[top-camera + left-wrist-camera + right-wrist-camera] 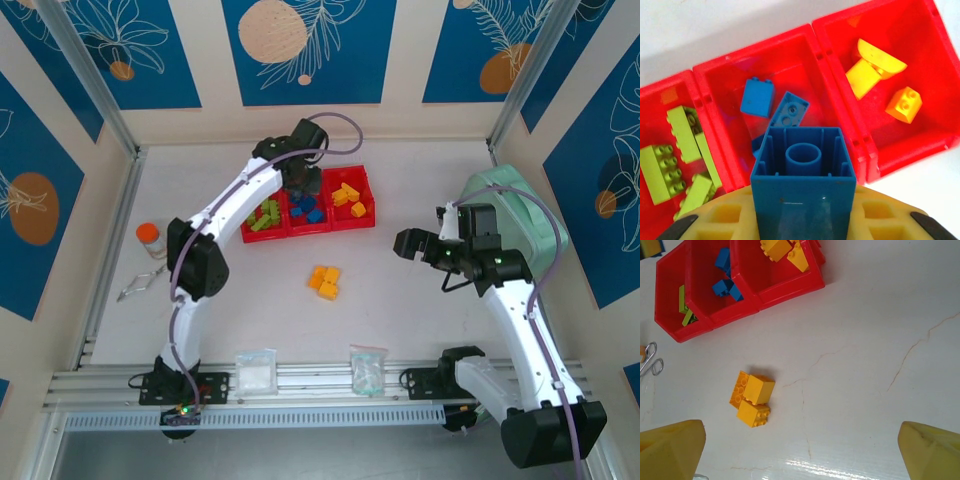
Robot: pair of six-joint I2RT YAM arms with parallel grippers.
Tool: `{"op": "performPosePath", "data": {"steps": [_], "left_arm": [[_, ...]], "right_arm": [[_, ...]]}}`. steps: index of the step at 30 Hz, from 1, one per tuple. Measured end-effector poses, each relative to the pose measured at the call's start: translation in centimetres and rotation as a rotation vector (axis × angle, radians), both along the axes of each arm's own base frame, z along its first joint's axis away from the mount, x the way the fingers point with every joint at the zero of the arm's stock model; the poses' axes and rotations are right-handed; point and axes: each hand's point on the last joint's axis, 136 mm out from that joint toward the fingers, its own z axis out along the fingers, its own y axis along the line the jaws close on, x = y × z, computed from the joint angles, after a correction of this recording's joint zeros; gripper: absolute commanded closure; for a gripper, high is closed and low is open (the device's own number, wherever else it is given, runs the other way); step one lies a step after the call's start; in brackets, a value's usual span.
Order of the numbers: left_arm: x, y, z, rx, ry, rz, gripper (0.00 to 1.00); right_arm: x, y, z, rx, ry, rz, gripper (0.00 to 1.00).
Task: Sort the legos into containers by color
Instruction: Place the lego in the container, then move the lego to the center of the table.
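Blue brick pinched in my left gripper hangs over the middle compartment; released off-centre, I judge it could bounce among the lime bricks, while my right gripper stands spread near loose yellow bricks.

glossy plastic containers, smooth plastic legos

Left tool clamps a blue lego, arm outstretched; right tool wide open

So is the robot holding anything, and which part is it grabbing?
The left jaws pinch a blue lego by its sides, hollow bottom facing the wrist camera. The right jaws are open, holding nothing.
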Motion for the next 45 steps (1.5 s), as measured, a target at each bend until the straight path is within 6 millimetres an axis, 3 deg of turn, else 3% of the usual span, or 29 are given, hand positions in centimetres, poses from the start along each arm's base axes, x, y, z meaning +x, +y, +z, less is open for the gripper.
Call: {"op": "performPosePath", "data": {"steps": [4, 8, 13, 21, 28, 32, 36, 42, 45], "left_arm": [[1.3, 0.4, -2.3, 0.026, 0.043, 0.019, 0.70], [1.0, 0.7, -5.3, 0.062, 0.113, 0.019, 0.69], [0.7, 0.5, -7.7, 0.082, 0.165, -0.001, 0.67], [0.6, 0.2, -8.0, 0.073, 0.178, -0.020, 0.58], [-0.4, 0.5, -8.7, 0.083, 0.199, -0.039, 0.32], [-1.4, 1.3, -7.7, 0.087, 0.186, -0.040, 0.16], [-2.8, 2.4, -4.4, 0.063, 0.127, -0.047, 0.01], [-6.1, 4.3, 2.3, -0.045, -0.038, -0.063, 0.01], [-8.4, 5.5, 4.5, -0.101, -0.104, -0.065, 0.01]], "right_arm": [[0.0, -0.1, 0.1, -0.005, -0.004, -0.004, 0.01], [0.1, -0.1, -0.1, -0.005, 0.001, -0.005, 0.01], [0.1, -0.1, -0.2, -0.006, 0.004, -0.005, 0.01], [0.3, -0.2, -0.5, -0.010, 0.016, -0.008, 0.01], [0.4, -0.4, -0.6, -0.022, 0.017, -0.019, 0.01], [0.4, -0.4, -0.7, -0.022, 0.020, -0.019, 0.01], [0.5, -0.5, -1.0, -0.025, 0.031, -0.023, 0.01], [0.5, -0.6, -1.5, -0.028, 0.058, -0.026, 0.01], [0.2, -0.4, -2.1, -0.024, 0.104, -0.020, 0.01]]}}
